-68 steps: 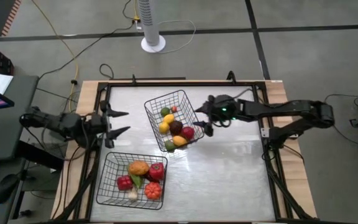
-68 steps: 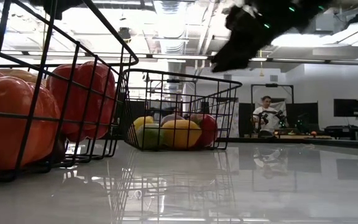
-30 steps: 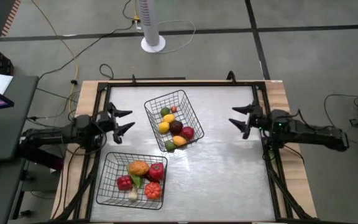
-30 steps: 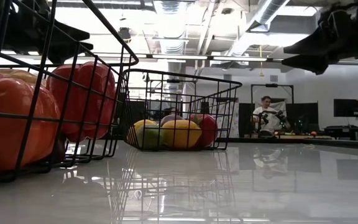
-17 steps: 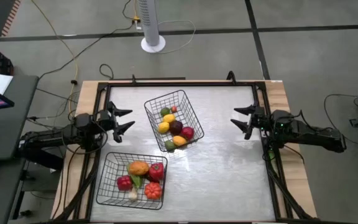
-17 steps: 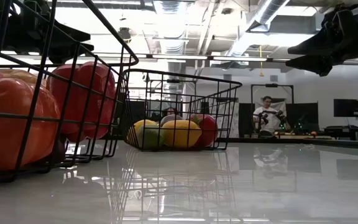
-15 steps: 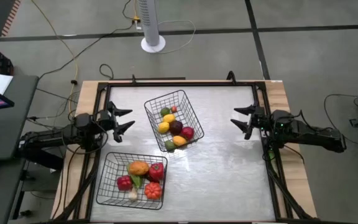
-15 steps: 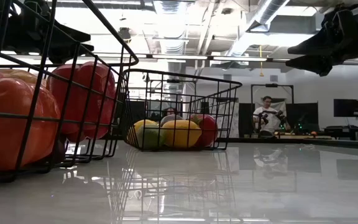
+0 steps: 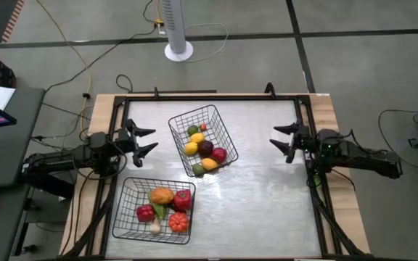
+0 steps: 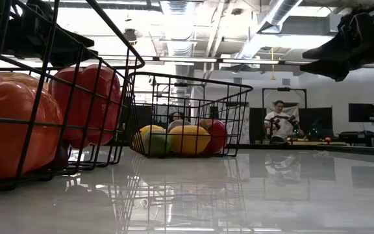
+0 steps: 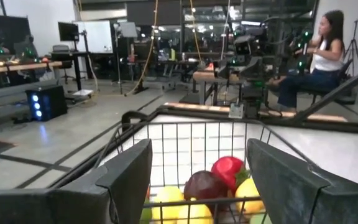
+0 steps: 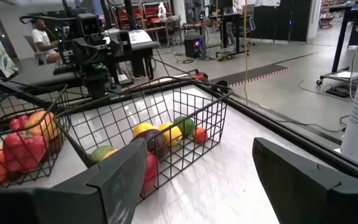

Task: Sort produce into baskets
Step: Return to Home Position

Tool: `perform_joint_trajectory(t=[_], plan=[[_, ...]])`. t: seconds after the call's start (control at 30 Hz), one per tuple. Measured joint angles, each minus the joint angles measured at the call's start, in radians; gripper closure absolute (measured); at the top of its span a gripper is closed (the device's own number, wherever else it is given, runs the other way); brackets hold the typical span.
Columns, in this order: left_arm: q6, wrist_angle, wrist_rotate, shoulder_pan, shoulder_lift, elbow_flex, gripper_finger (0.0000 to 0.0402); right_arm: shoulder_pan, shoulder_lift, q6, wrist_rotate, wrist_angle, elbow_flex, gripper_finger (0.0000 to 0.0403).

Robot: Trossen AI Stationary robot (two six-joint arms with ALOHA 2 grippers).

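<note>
Seen from above, the left gripper [image 9: 149,140] and the right gripper [image 9: 276,135] hang at the table's [image 9: 267,196] sides, both spread wide and empty. The produce [image 9: 205,148] lies in the far basket [image 9: 192,113] and the near basket [image 9: 130,206]. The low view shows red and orange pieces in the near basket, and both wrist views look past spread fingers [image 11: 126,177] to the far basket.

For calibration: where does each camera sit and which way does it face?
High: overhead, straight down; table, left gripper, right gripper.
Low: table height, level across; right gripper up top.
Left wrist: faces middle basket between own fingers.
Right wrist: faces middle basket and front basket past own fingers.
All four show the middle basket.
</note>
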Motion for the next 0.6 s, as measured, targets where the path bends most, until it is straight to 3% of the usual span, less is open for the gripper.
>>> perform_joint_trajectory(t=[0.23, 0.6], plan=[[-0.036, 0.04, 0.006, 0.0, 0.0, -0.061, 0.0152, 0.002, -0.076, 0.023, -0.008, 0.069, -0.129, 0.0084], [-0.109, -0.007, 0.084, -0.002, 0.001, -0.096, 0.0152, 0.002, -0.071, 0.024, -0.039, 0.079, -0.133, 0.0084]])
